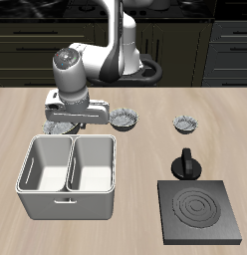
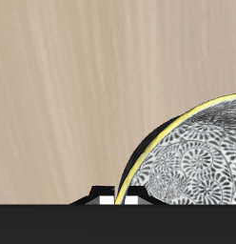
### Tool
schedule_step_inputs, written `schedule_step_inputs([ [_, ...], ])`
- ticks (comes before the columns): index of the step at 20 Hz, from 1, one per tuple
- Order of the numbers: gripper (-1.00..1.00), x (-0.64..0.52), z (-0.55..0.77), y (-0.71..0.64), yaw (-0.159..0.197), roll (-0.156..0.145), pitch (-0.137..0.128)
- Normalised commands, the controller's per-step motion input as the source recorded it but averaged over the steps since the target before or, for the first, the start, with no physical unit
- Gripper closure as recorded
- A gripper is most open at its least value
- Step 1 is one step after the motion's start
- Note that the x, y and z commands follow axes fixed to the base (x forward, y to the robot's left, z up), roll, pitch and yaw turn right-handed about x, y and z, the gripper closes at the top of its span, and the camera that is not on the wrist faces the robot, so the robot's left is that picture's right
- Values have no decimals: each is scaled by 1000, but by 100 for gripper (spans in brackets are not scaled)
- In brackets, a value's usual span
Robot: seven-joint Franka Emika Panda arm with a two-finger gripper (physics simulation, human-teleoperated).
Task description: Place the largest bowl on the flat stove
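While I hang low over the pale wooden table [image 1: 145, 139], my two-finger gripper [image 1: 66, 122] sits right above the largest bowl [image 1: 60, 127], the widest grey-white one w/ the smooth round rim. That bowl rests on the tabletop just behind the back wall of the grey two-compartment bin [image 1: 71, 177], mostly hidden under my wrist in the exterior view. In the wrist view its black-and-white swirl-patterned surface w/ a yellow edge line [image 2: 191, 157] fills one corner, bare wood grain beyond it. Jaw state: can't tell. My fingers are covered by the hand body in the exterior view, and the wrist view shows only the black fingertips w/ two small white pads at the frame edge. Can't tell either whether I'm touching the rim.

A smaller grey-white bowl [image 1: 124, 120] stands beside the big one, and a third small bowl [image 1: 185, 124] further along the same row. The flat stove [image 1: 202, 210], dark grey square plate w/ concentric ring marks, lies near the table's front edge, well apart from the bowl, w/ its black round knob [image 1: 186, 162] at the back side.
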Motion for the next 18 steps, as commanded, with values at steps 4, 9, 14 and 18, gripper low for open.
schedule_step_inputs([
  [4, 100, -100, 597, 156, 38, 3, -86],
  [9, 100, -36, 539, 178, 30, -3, -80],
  [14, 100, -8, 523, 199, 31, -1, -72],
  [18, 100, 95, 490, 146, -13, -11, -29],
])
